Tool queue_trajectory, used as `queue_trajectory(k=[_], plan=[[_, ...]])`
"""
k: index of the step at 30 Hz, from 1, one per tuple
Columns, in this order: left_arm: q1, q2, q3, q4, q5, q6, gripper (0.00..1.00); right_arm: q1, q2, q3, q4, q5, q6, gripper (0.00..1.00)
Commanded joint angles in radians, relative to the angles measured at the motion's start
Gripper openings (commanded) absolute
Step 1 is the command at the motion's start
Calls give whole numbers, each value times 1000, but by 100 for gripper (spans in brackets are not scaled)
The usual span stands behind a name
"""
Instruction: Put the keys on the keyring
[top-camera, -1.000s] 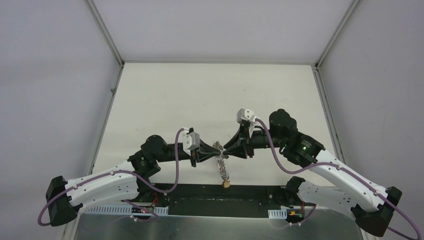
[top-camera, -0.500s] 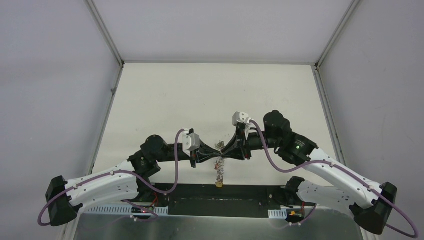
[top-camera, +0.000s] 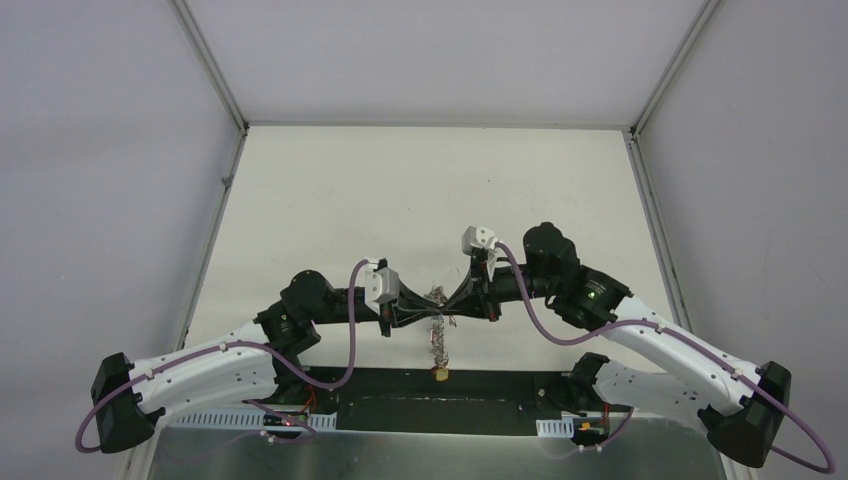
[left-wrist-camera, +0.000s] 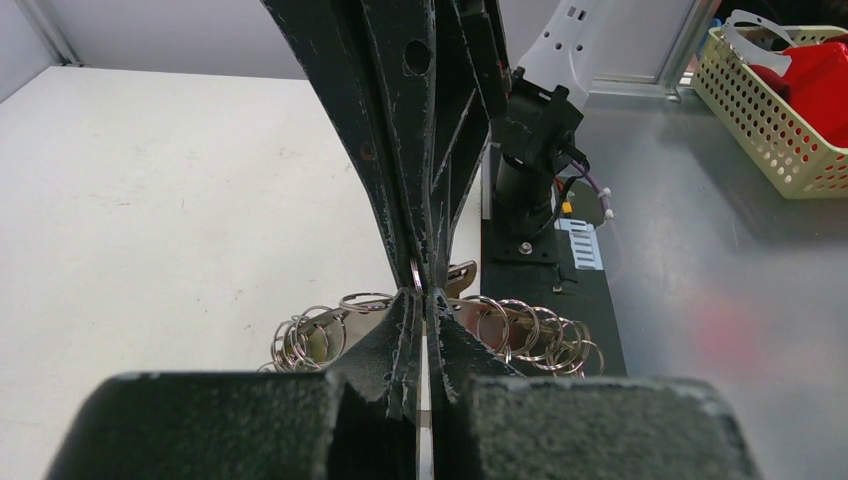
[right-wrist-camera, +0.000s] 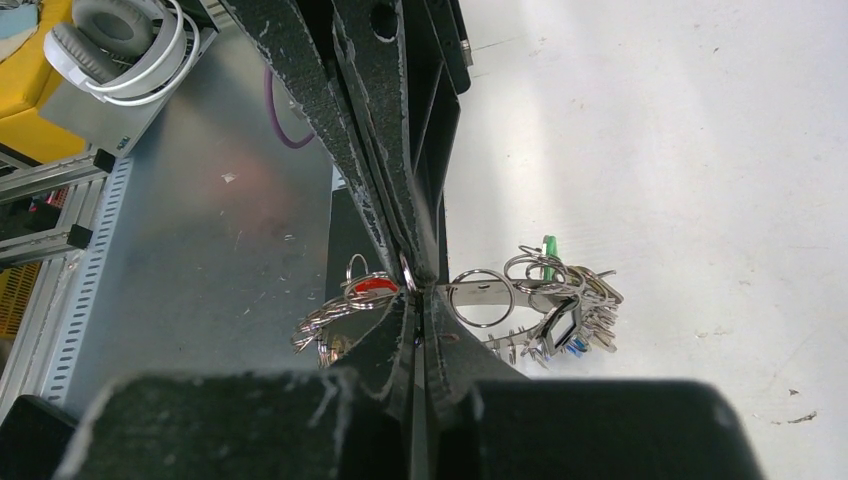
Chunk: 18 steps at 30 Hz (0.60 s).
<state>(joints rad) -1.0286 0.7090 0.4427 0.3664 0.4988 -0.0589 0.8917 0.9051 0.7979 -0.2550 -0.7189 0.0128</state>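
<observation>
Left claw (top-camera: 427, 316) and right claw (top-camera: 449, 308) each pinch the keyring (top-camera: 436, 296), tips meeting.

The right arm has swung inward to the left, so its elbow and the white camera mount (top-camera: 478, 240) on its wrist sit nearer the middle of the table than a second ago. The right gripper (top-camera: 446, 303) had its jaws apart earlier. It has now drawn them together and pinches the keyring (top-camera: 436, 296), tip to tip with the left gripper (top-camera: 424, 311). The hanging chain (top-camera: 438, 345) below the keyring has shifted left with this move. The tan tag (top-camera: 438, 374) at its bottom end now sits further left and slightly lower in the overhead view.
</observation>
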Motion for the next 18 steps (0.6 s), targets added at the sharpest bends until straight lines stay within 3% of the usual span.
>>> queue_trajectory(k=[1,6,12,18], plan=[[-7,-34,54,85,8,25,0,0,-12,-2,33,7,-2,0],[-7,-53,59,34,-13,35,0,0,-15,16,20,8,1,0],[-7,-92,117,-190,-61,104,36,0,37,108,-136,30,-43,0],[-7,-36,238,-431,-68,186,47,0,142,254,-377,78,-93,0]])
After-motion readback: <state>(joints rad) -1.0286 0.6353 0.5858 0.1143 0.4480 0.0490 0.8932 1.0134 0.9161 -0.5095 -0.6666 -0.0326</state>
